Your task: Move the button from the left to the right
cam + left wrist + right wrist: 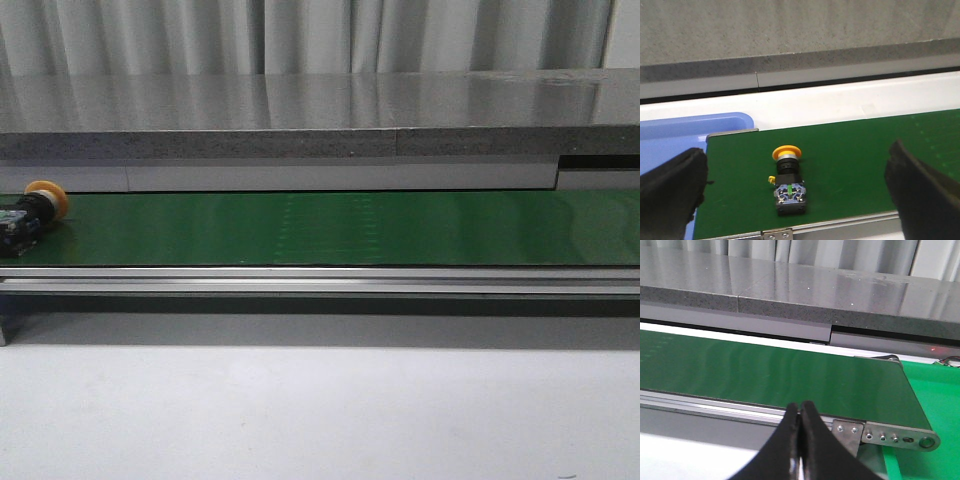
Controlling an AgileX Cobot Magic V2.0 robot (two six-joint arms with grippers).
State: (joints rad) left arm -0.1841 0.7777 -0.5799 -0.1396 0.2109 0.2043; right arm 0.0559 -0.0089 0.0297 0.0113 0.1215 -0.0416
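Note:
The button (32,212) lies on its side at the far left end of the green conveyor belt (330,228), yellow cap toward the back. In the left wrist view the button (788,181) lies between my left gripper's wide-open black fingers (671,192), and the left gripper (795,192) hovers above it, empty. My right gripper (800,412) is shut and empty, in front of the belt's near rail close to the belt's right end. Neither gripper shows in the front view.
A grey stone-like ledge (320,115) runs behind the belt. A blue bin (685,131) sits past the belt's left end. A green surface (935,405) lies beyond the right end. The belt's metal rail (320,278) borders the white table (320,410).

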